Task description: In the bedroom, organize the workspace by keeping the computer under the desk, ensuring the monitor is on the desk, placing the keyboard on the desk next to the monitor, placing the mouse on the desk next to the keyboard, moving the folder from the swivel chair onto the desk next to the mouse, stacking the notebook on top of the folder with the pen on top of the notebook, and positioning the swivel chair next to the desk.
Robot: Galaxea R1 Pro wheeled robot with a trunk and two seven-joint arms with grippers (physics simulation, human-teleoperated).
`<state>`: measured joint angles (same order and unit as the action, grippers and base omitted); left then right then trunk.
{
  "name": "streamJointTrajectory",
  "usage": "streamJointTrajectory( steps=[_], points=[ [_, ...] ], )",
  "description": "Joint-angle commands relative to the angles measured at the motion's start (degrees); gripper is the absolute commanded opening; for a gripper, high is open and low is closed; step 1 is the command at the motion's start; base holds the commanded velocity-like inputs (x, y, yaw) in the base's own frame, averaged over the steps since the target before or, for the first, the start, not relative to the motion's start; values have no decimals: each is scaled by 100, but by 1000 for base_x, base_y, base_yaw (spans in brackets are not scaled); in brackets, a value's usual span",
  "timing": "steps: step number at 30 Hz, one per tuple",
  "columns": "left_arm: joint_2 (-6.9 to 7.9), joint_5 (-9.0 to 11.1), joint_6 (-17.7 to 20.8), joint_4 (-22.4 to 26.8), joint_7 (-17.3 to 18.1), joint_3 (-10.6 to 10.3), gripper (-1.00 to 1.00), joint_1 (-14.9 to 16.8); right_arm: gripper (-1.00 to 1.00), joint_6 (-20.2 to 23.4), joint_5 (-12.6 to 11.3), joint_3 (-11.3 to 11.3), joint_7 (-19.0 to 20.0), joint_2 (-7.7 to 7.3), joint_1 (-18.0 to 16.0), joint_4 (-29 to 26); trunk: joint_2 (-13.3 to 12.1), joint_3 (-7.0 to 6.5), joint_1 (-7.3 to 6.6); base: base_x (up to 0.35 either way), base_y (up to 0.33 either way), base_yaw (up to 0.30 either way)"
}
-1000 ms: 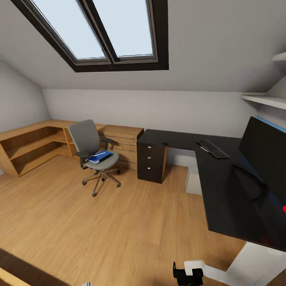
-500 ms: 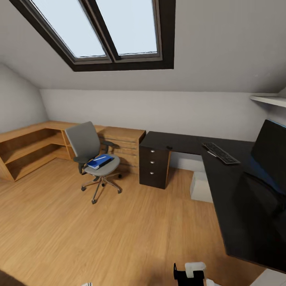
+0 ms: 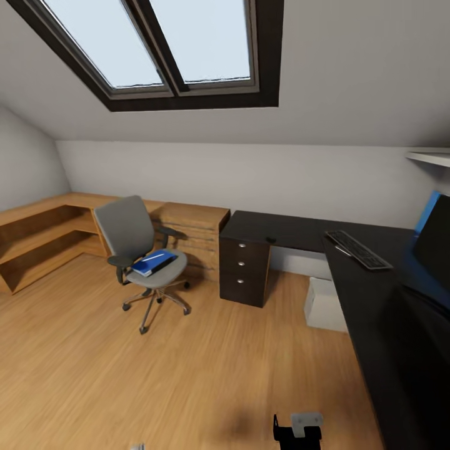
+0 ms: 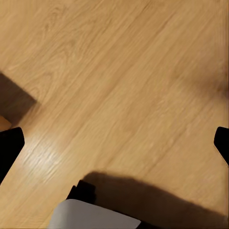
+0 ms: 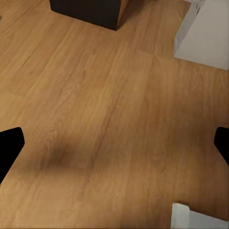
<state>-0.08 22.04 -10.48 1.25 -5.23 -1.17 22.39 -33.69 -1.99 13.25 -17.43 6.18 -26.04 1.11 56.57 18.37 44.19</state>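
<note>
Room: attic bedroom, sloped grey walls, skylight (image 3: 169, 47) overhead, light wood floor (image 3: 187, 375).
Swivel chair (image 3: 139, 250): grey, out on the floor, well apart from the desk, near the low oak shelving (image 3: 44, 234).
Folder (image 3: 152, 262): bright blue, flat on the chair seat; a dark notebook (image 3: 159, 259) and a white pen (image 3: 150, 257) seem to lie on it (small, hard to separate).
Desk (image 3: 375, 325): glossy black L-shape, black drawers (image 3: 244, 271) at its far left end.
Keyboard (image 3: 358, 249): on the desktop, just before the monitor (image 3: 437, 240) at the view's right edge.
Mouse (image 3: 270, 239): small dark spot on the desktop above the drawers.
Computer (image 3: 325, 304): pale box on the floor under the desk.
Left gripper (image 4: 114, 143): over bare floor, fingers spread wide, nothing between them.
Right gripper (image 5: 114, 143): likewise wide apart and empty, over floor near the drawers.
</note>
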Motion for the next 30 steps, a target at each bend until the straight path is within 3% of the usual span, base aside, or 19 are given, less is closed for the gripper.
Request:
streamJointTrajectory(
  steps=[1, 18, 30],
  points=[
    [-4, 20, -15, -2, -13, -15, 100, 3, 100, -15, -20, 48, -33, 1, -7, 12, 4, 7, 4, 331, 0, 0],
    [-27, 20, 2, -2, -13, -15, 100, 2, 100, -14, -29, 44, -33, -3, -7, 13, 4, 7, 4, 331, 0, -5],
    [-27, 20, 2, -2, -13, -15, 100, 2, 100, -14, -29, 47, -24, 6, -7, 13, 4, -11, 4, 331, 22, -240]
  ],
)
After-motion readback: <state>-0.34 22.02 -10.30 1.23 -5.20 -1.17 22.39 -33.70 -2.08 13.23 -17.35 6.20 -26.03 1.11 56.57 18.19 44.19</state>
